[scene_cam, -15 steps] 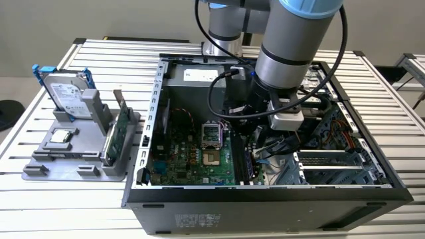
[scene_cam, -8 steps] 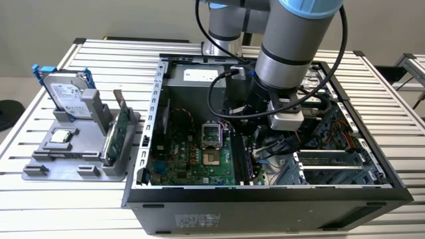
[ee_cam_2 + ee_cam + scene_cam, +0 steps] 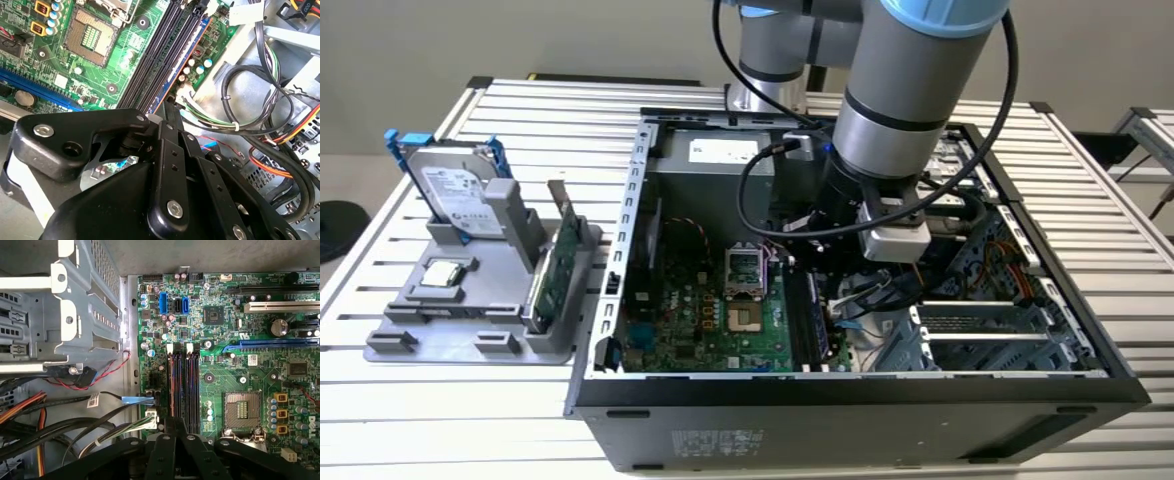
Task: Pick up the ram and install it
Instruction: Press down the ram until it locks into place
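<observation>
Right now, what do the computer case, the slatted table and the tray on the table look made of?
Computer case: likely painted sheet metal, matte black outside, bare grey inside. Slatted table: probably aluminium, pale silvery ribbed slats. Tray: looks like matte grey plastic, blocky moulded posts holding the hard drive.

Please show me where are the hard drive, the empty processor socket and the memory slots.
hard drive [image 3: 451, 188]: exterior view, its silver face.
processor socket [image 3: 242, 407]: first wrist view, the pin field.
memory slots [image 3: 183, 390]: first wrist view, the middle of the dark slots.
</observation>
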### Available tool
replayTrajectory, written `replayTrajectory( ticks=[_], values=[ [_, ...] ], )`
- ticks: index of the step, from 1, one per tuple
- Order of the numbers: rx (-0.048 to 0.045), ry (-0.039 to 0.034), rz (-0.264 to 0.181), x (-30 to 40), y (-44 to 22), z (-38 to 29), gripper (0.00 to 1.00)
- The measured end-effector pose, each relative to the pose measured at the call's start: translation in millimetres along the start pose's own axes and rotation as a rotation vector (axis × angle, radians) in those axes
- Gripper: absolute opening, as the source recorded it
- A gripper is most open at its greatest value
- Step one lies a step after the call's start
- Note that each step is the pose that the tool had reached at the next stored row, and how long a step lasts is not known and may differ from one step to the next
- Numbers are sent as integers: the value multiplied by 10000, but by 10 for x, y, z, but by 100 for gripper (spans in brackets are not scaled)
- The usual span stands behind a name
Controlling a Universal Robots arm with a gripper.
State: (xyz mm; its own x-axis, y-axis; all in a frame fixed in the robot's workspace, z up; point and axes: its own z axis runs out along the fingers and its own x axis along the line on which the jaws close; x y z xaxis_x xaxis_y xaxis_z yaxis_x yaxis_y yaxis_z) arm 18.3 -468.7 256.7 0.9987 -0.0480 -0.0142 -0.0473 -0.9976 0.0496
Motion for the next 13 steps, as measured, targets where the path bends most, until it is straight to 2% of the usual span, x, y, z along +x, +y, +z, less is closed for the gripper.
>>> replayTrajectory(
  ticks=[8,13],
  values=[
    [-8,0,8,0,0,0,0],
    [-11,-13,161,-2,0,1,0]
  ],
)
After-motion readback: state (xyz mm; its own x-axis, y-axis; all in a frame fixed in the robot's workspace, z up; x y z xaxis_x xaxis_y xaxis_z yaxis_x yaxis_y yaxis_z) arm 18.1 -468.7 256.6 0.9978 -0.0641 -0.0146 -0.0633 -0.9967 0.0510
